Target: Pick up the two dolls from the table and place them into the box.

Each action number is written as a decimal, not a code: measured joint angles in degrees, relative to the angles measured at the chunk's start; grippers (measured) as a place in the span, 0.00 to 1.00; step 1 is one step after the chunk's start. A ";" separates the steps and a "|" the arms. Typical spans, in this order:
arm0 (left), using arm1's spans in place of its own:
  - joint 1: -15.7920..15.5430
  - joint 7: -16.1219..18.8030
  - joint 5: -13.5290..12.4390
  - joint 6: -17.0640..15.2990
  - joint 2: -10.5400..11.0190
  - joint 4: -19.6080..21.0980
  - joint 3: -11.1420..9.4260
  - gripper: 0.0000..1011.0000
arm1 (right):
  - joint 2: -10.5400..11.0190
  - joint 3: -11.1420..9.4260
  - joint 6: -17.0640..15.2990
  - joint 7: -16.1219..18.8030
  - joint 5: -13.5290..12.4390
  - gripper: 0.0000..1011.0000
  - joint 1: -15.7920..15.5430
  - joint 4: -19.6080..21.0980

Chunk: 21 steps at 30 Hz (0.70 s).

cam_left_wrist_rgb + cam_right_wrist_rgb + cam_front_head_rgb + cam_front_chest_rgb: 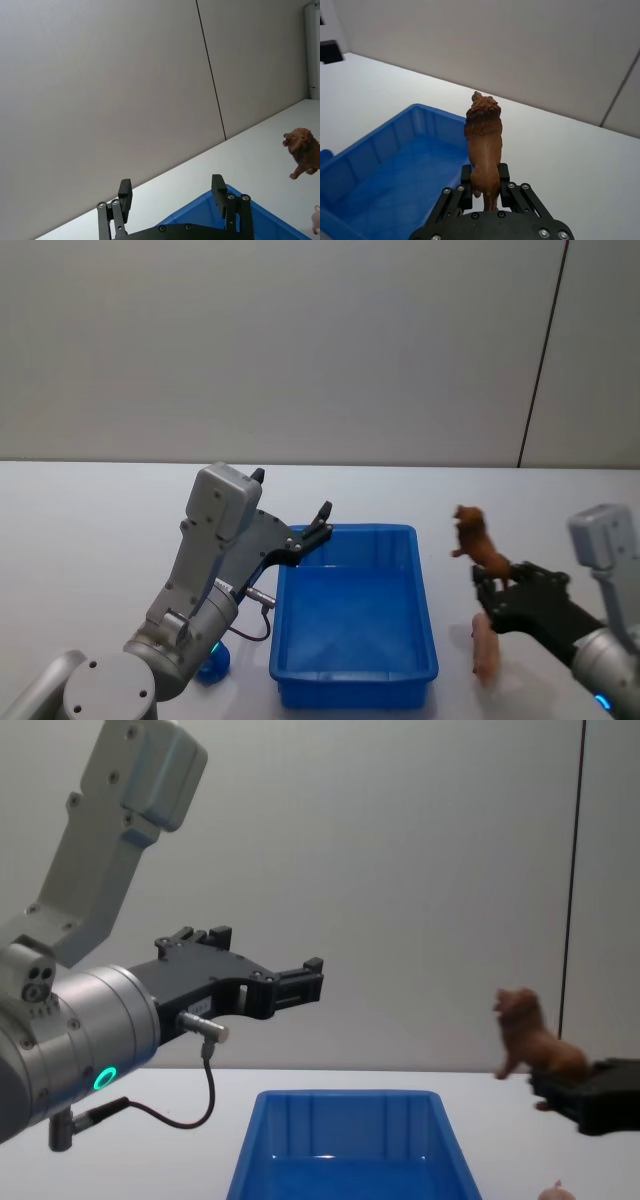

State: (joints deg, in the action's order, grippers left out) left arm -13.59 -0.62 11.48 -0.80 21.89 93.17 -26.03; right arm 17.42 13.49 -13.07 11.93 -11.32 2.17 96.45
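The right gripper (pixel 497 587) is at the right in the head view, its fingers closed on the hind end of the lion (pixel 476 538). The lion stands upright, held off the table (pixel 90 540), to the right of the box (pixel 428 625) and not over it. The pink doll (pixel 485 648) lies on the table just right of the box's near right corner, below the gripper. The blue doll (pixel 211 666) sits by the box's near left corner, partly hidden by the left arm. The left gripper (pixel 291 494) hangs over the box's far left corner with its fingers spread wide and nothing between them.

In the left wrist view, the left gripper (pixel 171 191) is wide open and empty above a corner of the box (pixel 220 212). The lion (pixel 305 152) shows farther off in the air, with a bit of the pink doll (pixel 316 219) below it.

In the right wrist view, the right gripper (pixel 485 181) clamps the lion (pixel 483 135) by the rear, head pointing away. The box (pixel 385 145) lies to the left.

In the chest view, the left gripper (pixel 266 953) is high above the box (pixel 345 1097), jaws apart. On the right the lion (pixel 528 1035) is held in the right gripper (pixel 560 1088), higher than the box rim. The top of the pink doll (pixel 555 1190) shows below it.
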 joint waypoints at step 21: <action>0.00 0.00 0.00 0.00 0.00 0.00 0.00 0.99 | -6.96 6.25 -4.28 9.90 8.79 0.56 6.67 -5.55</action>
State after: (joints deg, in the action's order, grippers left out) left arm -13.59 -0.62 11.48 -0.80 21.89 93.18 -26.03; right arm 10.46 19.75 -17.35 21.82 -2.53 8.84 90.90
